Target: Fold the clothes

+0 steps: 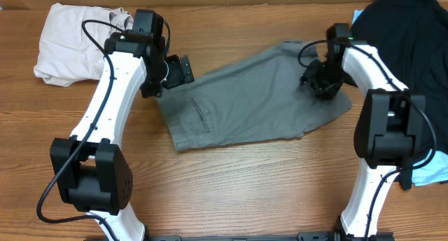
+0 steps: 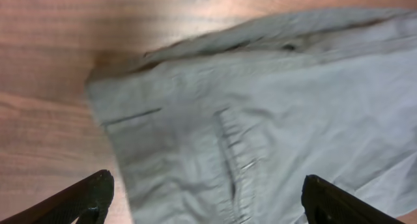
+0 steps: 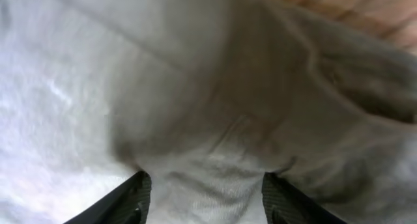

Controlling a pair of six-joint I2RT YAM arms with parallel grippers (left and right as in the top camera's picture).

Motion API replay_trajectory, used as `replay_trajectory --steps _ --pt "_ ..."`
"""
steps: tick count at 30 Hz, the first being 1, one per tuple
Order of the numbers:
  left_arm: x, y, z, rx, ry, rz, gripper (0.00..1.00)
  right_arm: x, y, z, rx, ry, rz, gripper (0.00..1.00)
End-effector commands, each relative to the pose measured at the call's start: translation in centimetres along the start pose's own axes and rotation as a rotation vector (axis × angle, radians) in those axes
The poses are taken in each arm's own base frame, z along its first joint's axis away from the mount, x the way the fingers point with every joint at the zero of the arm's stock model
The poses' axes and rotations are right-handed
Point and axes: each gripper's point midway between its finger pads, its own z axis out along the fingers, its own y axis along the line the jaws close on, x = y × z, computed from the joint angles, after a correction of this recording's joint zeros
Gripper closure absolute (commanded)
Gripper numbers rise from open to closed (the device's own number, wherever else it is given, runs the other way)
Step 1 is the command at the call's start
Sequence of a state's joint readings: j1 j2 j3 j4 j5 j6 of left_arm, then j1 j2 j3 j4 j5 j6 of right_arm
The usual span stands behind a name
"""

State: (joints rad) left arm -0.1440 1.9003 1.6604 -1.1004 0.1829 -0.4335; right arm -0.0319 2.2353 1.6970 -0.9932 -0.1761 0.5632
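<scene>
From my station the overhead feed shows a brown wood-grain table (image 1: 252, 192) filling nearly the whole frame, with a pale tan strip along the top edge that I can't identify. The grey shorts (image 1: 252, 101) lie spread flat across the centre, slanting from lower left to upper right, with the slit back pocket (image 1: 203, 117) facing up near their left end. A crumpled cream garment (image 1: 70, 45) sits in the upper left corner, well apart from the shorts. A black T-shirt (image 1: 413, 38) is heaped in the upper right, and a light-blue cloth (image 1: 430, 172) shows at the right edge.

The left arm rises from its base at lower left and slants up toward the upper left, with its wrist turned to the right. The left gripper (image 1: 183, 69) hangs just beside the upper-left edge of the shorts. On its wrist camera the two fingers (image 2: 91, 191) sit far apart in the bottom corners with nothing between them but the shorts below, so that claw is wide open and empty.

The right arm climbs from lower right, bends at the upper right and reaches back left, putting the right gripper (image 1: 320, 83) down on the right end of the shorts. Its wrist view is filled with grey cloth bunched up between the partly spread fingertips (image 3: 133, 195). I cannot tell whether they actually clamp it.
</scene>
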Motion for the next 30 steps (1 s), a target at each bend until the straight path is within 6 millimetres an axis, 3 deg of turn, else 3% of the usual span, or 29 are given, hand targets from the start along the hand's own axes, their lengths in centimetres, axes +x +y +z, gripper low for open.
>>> replay_trajectory --steps 1,7,14,19,20,21,23,26,28,30 --pt "3.8 2.7 3.1 -0.079 0.13 -0.008 0.06 0.0 -2.1 3.2 0.054 0.015 0.121 0.43" --pt "8.0 6.2 6.5 -0.177 0.231 -0.072 0.1 1.3 1.6 4.6 0.019 -0.009 0.074 0.42" --pt "9.7 7.0 8.7 -0.181 0.24 -0.127 0.14 1.6 2.7 4.7 -0.004 -0.014 0.004 0.41" --pt "10.0 7.3 10.8 -0.164 0.194 -0.171 0.39 2.0 2.6 4.6 -0.02 0.019 -0.089 0.41" --pt "10.0 7.4 11.3 -0.162 0.179 -0.184 0.51 2.3 2.8 4.5 -0.038 0.035 -0.114 0.41" --pt "9.9 7.6 11.7 -0.161 0.162 -0.194 0.56 2.3 3.1 4.3 -0.054 0.043 -0.132 0.43" --pt "9.6 7.6 12.4 -0.147 0.128 -0.197 0.63 2.4 3.8 3.4 -0.088 0.057 -0.188 0.5" --pt "8.8 8.2 13.6 -0.148 0.053 -0.185 0.72 1.8 4.5 1.1 -0.104 0.035 -0.239 0.51" --pt "7.1 9.8 14.0 -0.216 -0.064 -0.172 0.79 1.2 5.4 -2.0 -0.121 -0.001 -0.308 0.53" --pt "5.5 10.6 13.9 -0.259 -0.154 -0.166 0.79 1.1 6.0 -4.2 -0.132 -0.025 -0.354 0.52"
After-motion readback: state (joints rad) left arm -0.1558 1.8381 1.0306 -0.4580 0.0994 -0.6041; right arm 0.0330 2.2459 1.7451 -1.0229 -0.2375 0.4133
